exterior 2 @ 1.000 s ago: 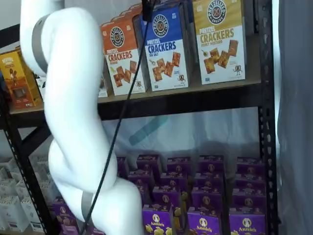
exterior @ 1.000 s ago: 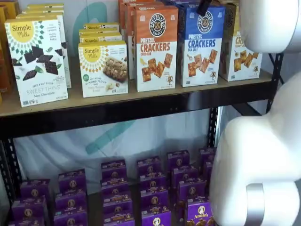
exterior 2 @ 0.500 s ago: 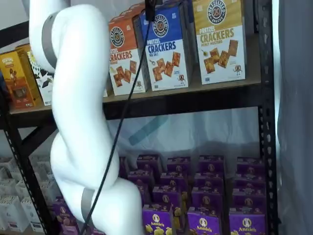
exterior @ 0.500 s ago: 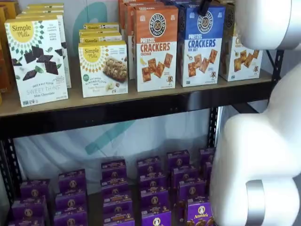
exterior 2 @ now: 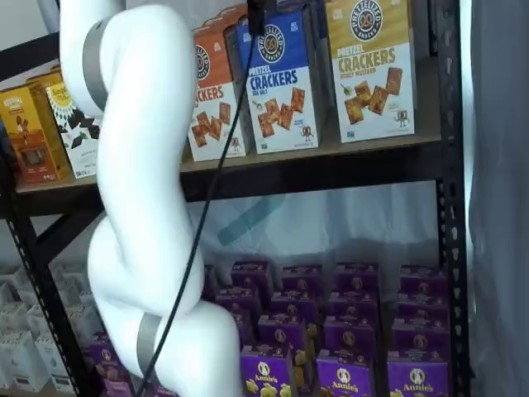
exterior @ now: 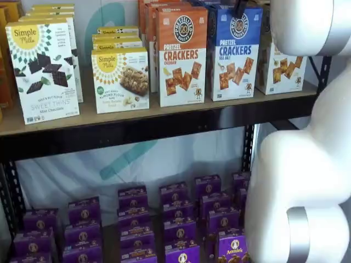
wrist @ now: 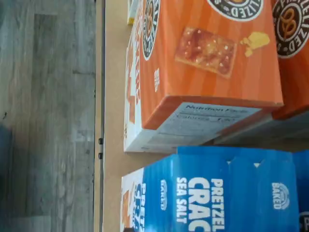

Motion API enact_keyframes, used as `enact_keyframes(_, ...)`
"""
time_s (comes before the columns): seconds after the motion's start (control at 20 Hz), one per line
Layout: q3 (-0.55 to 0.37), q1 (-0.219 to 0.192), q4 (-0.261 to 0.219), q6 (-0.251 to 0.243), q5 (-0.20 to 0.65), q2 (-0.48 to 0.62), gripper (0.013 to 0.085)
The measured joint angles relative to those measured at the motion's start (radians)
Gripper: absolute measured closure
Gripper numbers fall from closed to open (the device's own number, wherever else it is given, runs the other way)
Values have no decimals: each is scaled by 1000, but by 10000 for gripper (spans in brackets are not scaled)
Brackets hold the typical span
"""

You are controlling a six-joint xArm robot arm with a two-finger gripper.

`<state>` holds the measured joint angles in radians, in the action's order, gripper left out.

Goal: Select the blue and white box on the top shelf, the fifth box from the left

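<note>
On top shelf (exterior: 164,118): blue and white box (exterior: 236,52) upright between orange cheddar box (exterior: 182,55) and yellow box (exterior 2: 372,66). Claw (exterior: 239,7) black tip at box's top edge; spread or pressed, can't tell.
</note>
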<state>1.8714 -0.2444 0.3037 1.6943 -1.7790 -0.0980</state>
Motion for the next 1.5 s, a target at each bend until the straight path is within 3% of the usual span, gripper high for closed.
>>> enact_keyframes(0.8, -105, 52, -90, -3, 59, -41, 130)
enact_keyframes(1.5, -118, 86, -156, -13, 61, -40, 130)
